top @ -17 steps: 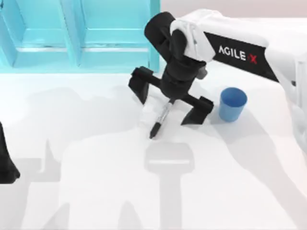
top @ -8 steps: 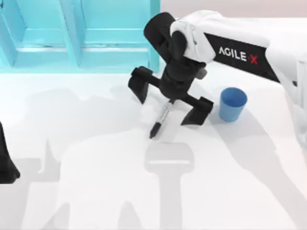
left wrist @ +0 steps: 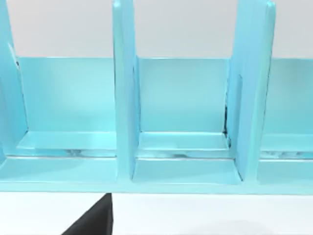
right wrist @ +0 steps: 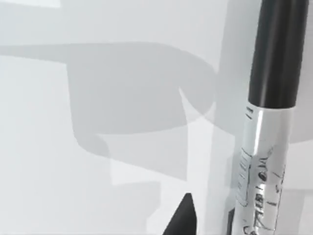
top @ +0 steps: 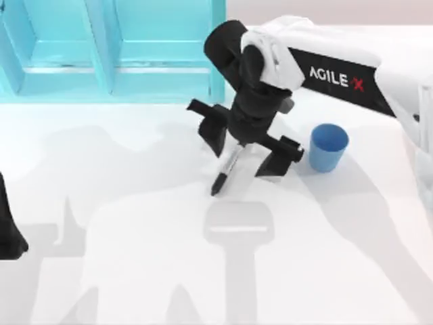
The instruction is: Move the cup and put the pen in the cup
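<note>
the slim grey-white marker pen with black cap (top: 226, 169) is straddled lengthwise-across by the right hand (top: 247, 150), spread open and empty; blue plastic cup (top: 328, 147) lies just beyond.

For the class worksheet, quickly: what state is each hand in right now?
Left hand: parked at the table's left edge; cannot be told.
Right hand: open, fingers either side of the pen, not holding it.

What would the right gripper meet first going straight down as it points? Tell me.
Most likely the pen, lying on the table between the open jaws of the right gripper; exact height is unclear.
</note>
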### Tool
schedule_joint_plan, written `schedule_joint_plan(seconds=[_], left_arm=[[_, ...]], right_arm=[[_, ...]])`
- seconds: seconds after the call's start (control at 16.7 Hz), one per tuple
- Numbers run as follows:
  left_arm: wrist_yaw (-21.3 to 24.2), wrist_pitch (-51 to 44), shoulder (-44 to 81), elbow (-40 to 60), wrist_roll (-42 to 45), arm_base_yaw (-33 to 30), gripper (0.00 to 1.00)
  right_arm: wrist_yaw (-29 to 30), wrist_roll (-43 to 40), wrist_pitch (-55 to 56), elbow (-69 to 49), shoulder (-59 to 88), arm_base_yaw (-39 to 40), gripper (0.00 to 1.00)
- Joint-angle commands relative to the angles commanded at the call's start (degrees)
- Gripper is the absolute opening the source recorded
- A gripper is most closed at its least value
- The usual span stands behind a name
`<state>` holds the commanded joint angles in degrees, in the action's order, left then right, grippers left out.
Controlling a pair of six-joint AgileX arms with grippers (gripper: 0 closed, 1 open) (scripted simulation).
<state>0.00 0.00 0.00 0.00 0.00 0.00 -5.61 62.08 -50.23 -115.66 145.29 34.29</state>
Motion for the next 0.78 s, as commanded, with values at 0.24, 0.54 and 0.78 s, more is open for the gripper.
schedule_joint_plan(seconds=[0.24, 0.54, 0.78], left_arm=[[0.0, 0.0, 0.0, 0.0, 0.0, 0.0, 1.00], [0.0, 0.0, 0.0, 0.0, 0.0, 0.0, 1.00], [0.0, 0.0, 0.0, 0.0, 0.0, 0.0, 1.00]], right_arm=[[0.0, 0.0, 0.0, 0.0, 0.0, 0.0, 0.00], [0.0, 0.0, 0.0, 0.0, 0.0, 0.0, 0.00], [2.0, -2.1, -4.5, 1.3, -5.1, -0.5, 0.00]])
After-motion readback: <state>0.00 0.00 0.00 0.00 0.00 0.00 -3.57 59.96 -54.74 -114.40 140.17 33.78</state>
